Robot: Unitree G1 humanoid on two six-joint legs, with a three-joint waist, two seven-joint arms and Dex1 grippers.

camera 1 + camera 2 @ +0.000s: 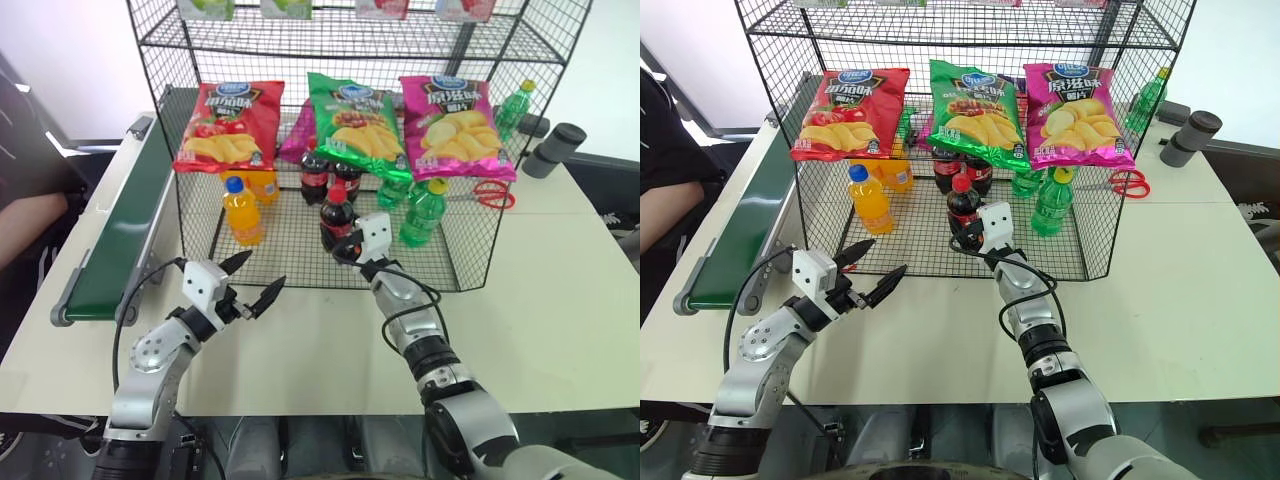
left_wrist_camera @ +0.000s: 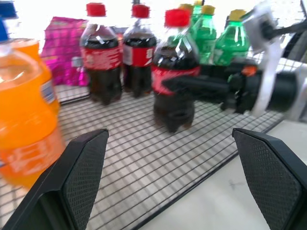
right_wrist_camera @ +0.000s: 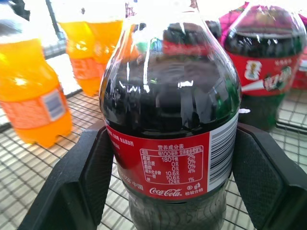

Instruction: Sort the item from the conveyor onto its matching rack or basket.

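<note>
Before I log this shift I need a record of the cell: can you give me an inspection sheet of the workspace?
Surface: pale table; conveyor along its left edge, nothing seen on the belt.
Job's things: cola bottle upright on the bottom tier of the wire rack, two more cola bottles behind it.
Clutter: orange-drink bottles, green bottles, three crisp bags, red scissors, grey cylinder.
Grippers: right gripper shut on the cola bottle; left gripper open, empty, in front of the rack.
Cables: black cable looping by the left arm.
Surroundings: a person's arm at the left.
</note>
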